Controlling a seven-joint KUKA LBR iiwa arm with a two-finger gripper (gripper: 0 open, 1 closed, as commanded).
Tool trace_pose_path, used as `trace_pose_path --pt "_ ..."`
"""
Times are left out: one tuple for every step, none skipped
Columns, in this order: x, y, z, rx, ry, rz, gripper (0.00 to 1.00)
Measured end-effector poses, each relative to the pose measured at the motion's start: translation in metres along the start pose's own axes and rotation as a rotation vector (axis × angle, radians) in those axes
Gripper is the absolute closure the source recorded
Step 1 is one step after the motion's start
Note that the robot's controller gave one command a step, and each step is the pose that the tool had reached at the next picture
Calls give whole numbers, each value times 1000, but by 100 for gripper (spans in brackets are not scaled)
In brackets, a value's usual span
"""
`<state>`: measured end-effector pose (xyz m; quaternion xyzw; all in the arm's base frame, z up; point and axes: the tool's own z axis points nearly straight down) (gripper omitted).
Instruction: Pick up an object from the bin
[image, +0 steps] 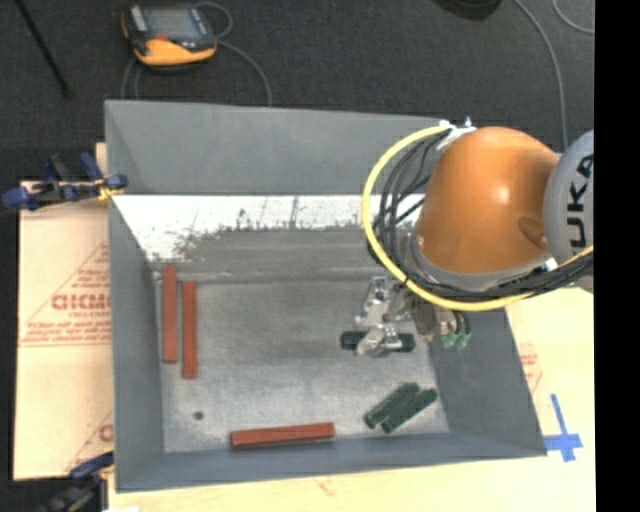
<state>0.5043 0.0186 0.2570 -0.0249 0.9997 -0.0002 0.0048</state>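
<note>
Bin of grey metal (250, 150) on pale cardboard (330, 50)
Rust-red bars (188, 340) at nine and six, dark green blocks (400, 407) at five; gripper (380, 335) at three, grip unclear

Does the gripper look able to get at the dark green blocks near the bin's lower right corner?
Probably yes: the dark green blocks lie uncovered on bare floor just below the gripper, though the bin's right wall beside them might crowd it.

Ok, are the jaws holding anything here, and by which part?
It appears so: a dark green bar lies crosswise between the jaws, gripped about its middle, an end showing each side. Lifted or not, I cannot tell.
</note>
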Motion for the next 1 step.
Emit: trace_pose_path --pt "1 0 2 0 5 0 100"
